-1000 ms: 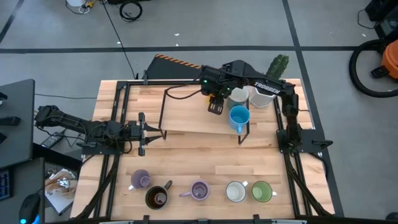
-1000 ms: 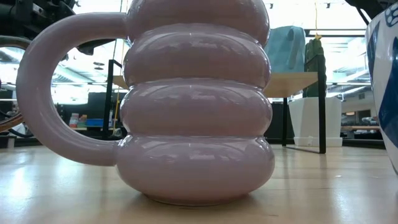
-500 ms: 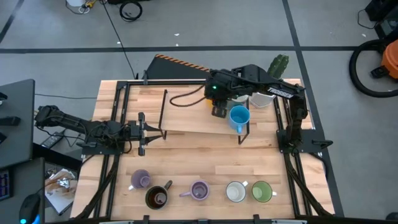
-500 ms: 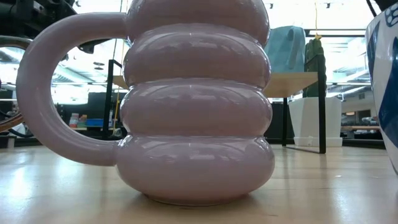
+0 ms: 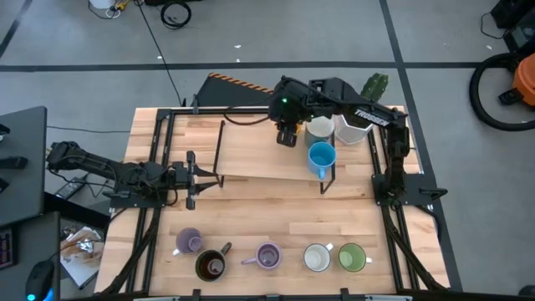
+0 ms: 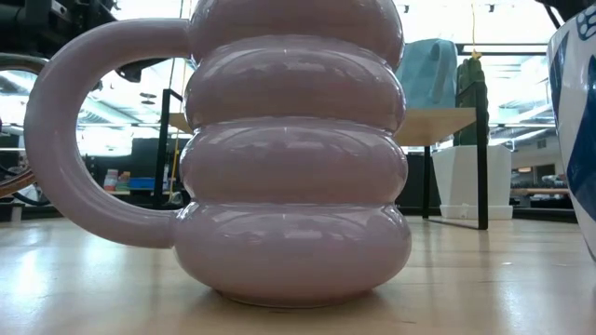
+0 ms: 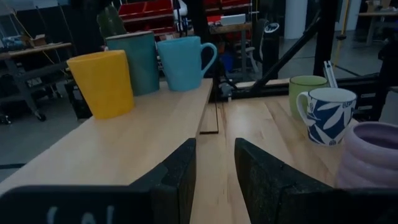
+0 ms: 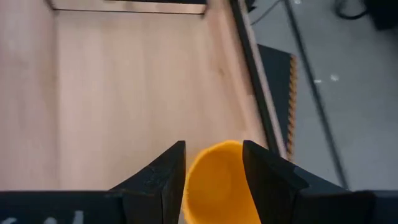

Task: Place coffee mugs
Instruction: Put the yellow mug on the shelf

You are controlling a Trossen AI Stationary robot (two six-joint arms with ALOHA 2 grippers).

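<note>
An orange mug [image 7: 102, 84] stands upright on its base toward the right end of a raised wooden shelf [image 5: 251, 159], next to a teal mug [image 7: 134, 62] and a light blue mug [image 5: 320, 156]. My right gripper [image 5: 287, 138] hangs open above the orange mug [image 8: 217, 183] and hides it in the high view. The mug shows beyond its two spread fingers. My left gripper [image 5: 213, 178] waits level at the table's left, open and empty [image 7: 214, 143]. Several mugs stand in a row by the near edge, among them a lavender one [image 6: 289, 158].
A white pot with a cactus [image 5: 355, 125] stands at the far right, behind the shelf. In the near row are a lavender mug [image 5: 190, 242], a dark brown one [image 5: 211, 266], a white one with a blue pattern [image 7: 326, 115] and a green one [image 5: 352, 257]. Bare wood lies between shelf and row.
My right gripper has risen a little and drawn toward the table's far edge, tipping as it went. Its fingers stay equally far apart. The mugs have kept their places.
</note>
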